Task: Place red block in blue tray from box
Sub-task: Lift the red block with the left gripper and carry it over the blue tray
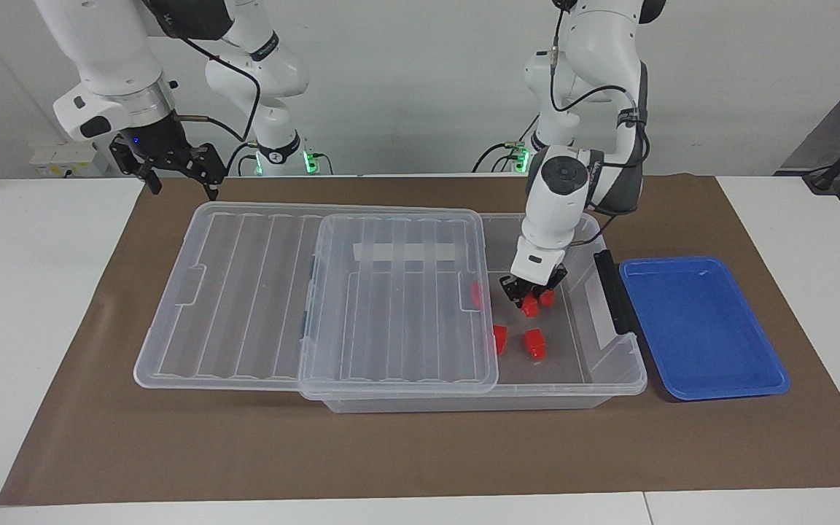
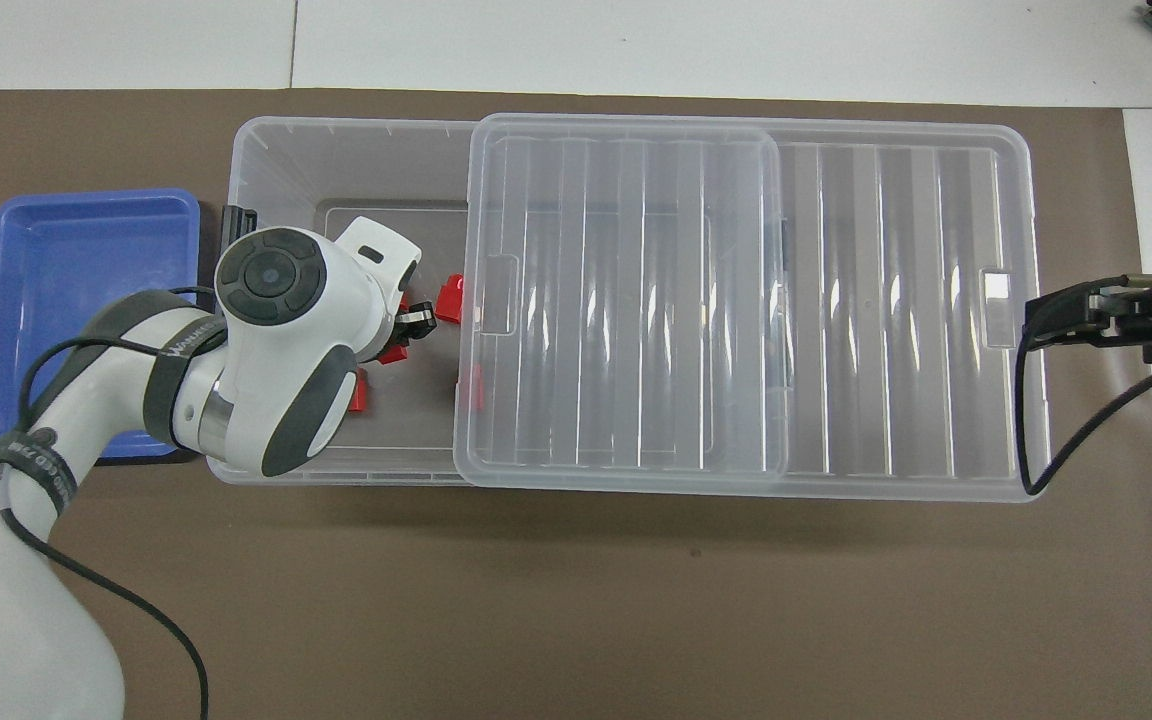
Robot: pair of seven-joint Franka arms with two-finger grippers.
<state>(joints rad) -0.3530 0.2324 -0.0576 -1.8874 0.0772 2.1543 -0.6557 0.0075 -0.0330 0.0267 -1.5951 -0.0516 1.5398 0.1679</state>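
Five red blocks show inside the box (image 1: 613,379), beside one blue tray (image 1: 704,324) on the desk. The left claw (image 1: 529,300) pinches one red block (image 1: 531,307) just above the box floor, over the uncovered end. The right claw (image 1: 181,179), spread, waits over the desk near the lid (image 1: 245,292).

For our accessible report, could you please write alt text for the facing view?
The left gripper is shut on a red block inside the clear box, whose lid is slid aside. The blue tray sits beside the box; the right gripper waits, open, over the mat.
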